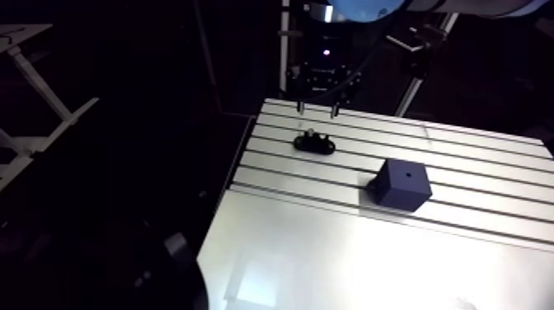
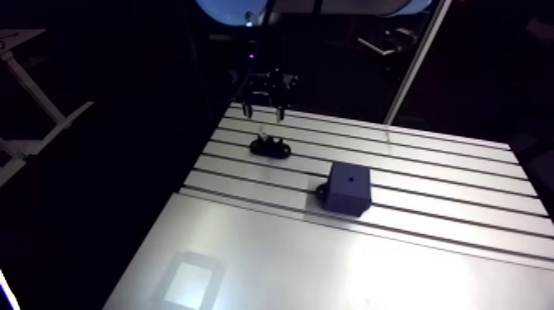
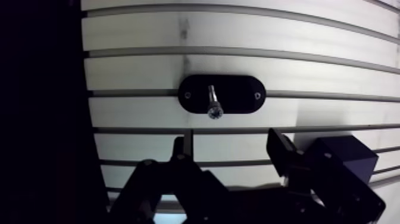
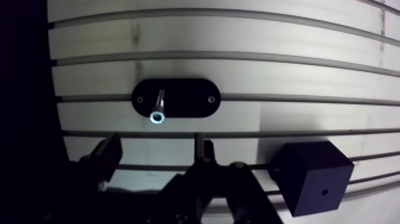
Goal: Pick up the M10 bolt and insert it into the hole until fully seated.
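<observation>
A silver bolt [image 3: 212, 104] stands upright in a black oval holder [image 3: 238, 94] that lies on the slotted table [image 1: 330, 247]. In the arm view the holder [image 1: 315, 145] is near the table's far edge. My gripper [image 1: 318, 110] hangs just above and behind it, clear of the bolt [image 1: 307, 133]. In the wrist view my gripper [image 3: 229, 149] is open with nothing between its fingers, and the bolt lies a short way ahead of them. A dark cube [image 1: 401, 184] with a small hole in its top face sits apart from the holder, off to one side of the gripper.
The table's left edge [image 1: 239, 161] runs close beside the holder, with a dark drop beyond it. Long slots [image 1: 462, 177] cross the table between holder and cube. A smooth bright plate [image 1: 371, 272] forms the table's near part.
</observation>
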